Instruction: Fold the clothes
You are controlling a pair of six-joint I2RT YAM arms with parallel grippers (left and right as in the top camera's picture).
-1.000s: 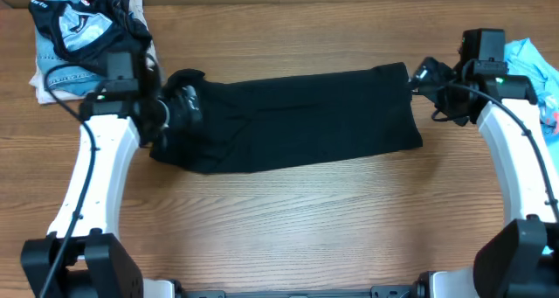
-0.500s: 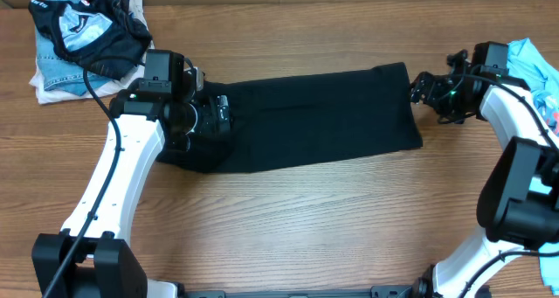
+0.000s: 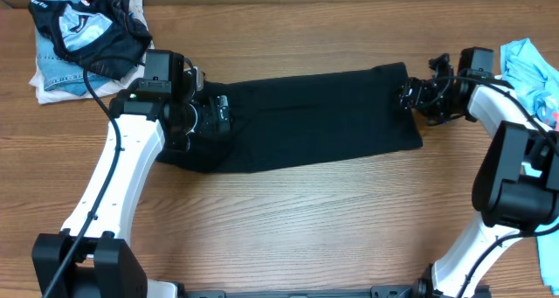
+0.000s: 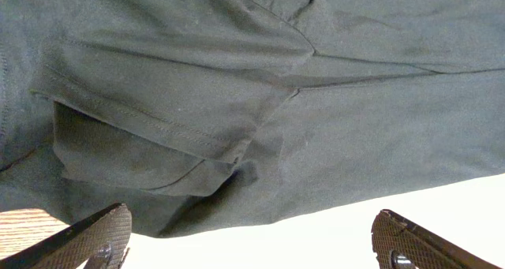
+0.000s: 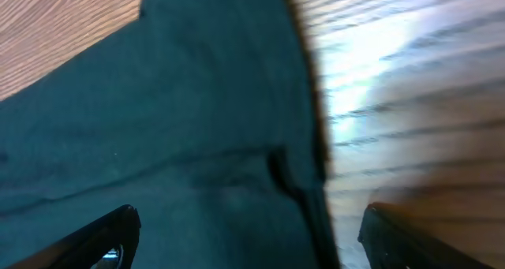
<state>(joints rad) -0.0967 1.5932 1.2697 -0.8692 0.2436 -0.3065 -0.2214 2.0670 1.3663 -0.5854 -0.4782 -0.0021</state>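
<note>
1. Black T-shirt [image 3: 306, 119] lies mid-table, folded into a long band; the crosswise folds look left to do.
2. Left gripper [image 3: 218, 116] hovers over its left end, right gripper [image 3: 409, 95] at its right edge; both jaws apart, empty.
3. Wooden table [image 3: 306, 237]; clothes pile [image 3: 83, 40] far left, light blue garment [image 3: 528, 66] far right.

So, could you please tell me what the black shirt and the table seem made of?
The black shirt looks like soft matte knit, probably cotton jersey: it creases and shows stitched hems. The table looks like wood or wood-look laminate: brown grain lines, slight sheen.
</note>
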